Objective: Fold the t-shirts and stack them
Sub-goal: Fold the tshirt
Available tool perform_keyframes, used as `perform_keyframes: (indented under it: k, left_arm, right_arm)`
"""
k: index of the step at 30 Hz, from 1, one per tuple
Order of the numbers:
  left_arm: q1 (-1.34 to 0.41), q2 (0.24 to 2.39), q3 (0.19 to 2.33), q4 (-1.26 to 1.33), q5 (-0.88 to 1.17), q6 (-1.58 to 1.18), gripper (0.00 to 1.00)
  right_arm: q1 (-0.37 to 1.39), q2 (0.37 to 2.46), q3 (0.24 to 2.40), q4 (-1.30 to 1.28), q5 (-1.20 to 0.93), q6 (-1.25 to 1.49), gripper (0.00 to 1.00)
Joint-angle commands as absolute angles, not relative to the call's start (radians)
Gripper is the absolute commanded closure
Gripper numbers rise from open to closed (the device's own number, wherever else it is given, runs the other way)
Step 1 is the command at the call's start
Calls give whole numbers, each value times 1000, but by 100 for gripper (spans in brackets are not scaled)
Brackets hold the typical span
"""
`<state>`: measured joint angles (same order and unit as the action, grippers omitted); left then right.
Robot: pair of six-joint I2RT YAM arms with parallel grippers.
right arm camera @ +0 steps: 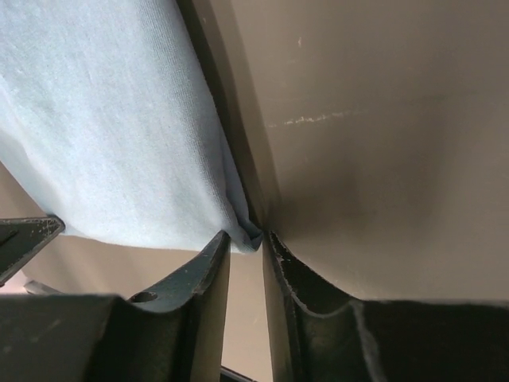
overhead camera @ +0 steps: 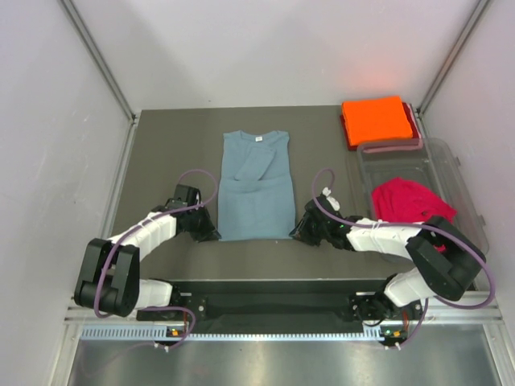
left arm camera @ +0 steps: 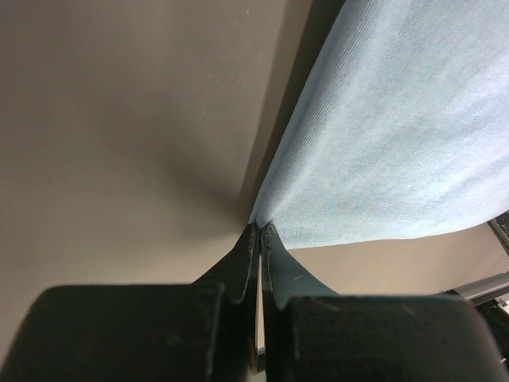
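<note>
The grey-blue t-shirt (overhead camera: 256, 186) lies flat mid-table, sleeves folded in, collar at the far end. My left gripper (overhead camera: 211, 233) is at its near left corner, jaws shut tight on the hem corner (left arm camera: 266, 215). My right gripper (overhead camera: 298, 232) is at the near right corner. Its jaws stand narrowly apart with the bunched corner (right arm camera: 242, 231) pinched between the tips. The orange t-shirt (overhead camera: 376, 121) lies folded at the back right. The crimson t-shirt (overhead camera: 410, 201) lies crumpled in the clear tub (overhead camera: 463, 189).
The clear tub stands along the right edge, just beyond my right arm. A dark red edge (overhead camera: 414, 121) shows under the orange shirt. Grey walls close in on the left, back and right. The dark table top (overhead camera: 169, 153) shows left of the shirt.
</note>
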<state>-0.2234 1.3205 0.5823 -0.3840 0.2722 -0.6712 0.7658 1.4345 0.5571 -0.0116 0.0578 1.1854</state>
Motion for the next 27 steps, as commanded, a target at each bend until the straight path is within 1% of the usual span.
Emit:
perform_keyframes:
  k: [1,3,6,7,8,13,16,20,27]
  left_arm:
    - [-224,1309,572,-341,276,-664,100]
    - [-224,1299,574,-339,278,-657,100]
    - [-224,1289,569,-330,290,-655,100]
    - [-224,1287,569,-327,291,-655,100]
    - [-224,1284,568,-328,293,-655,100]
    - [-232,1253,571,-369,265,-650,100]
    - [-244,1189,568,-394,250,-664,100]
    - [-287,1067,591,-490,230,-684,100]
    - [-354,924,646,-626,207,-736,100]
  right_arm:
    - [787,1454,557,-114,115,1144,74]
    - [787,1463,555,-98,109,1138,73]
    - [793,1470,548,-87,107,1137,85]
    - [793,1462,545,-87,113,1135,91]
    - [793,1453,540,-90,126,1132,100]
    - [802,1346,532,-185,178,1095,100]
    - [818,1260,529,-221,195,1065,100]
    - [854,1164,529,-296,222,1040,100]
    - [890,1003,552,-441,244,1029,100]
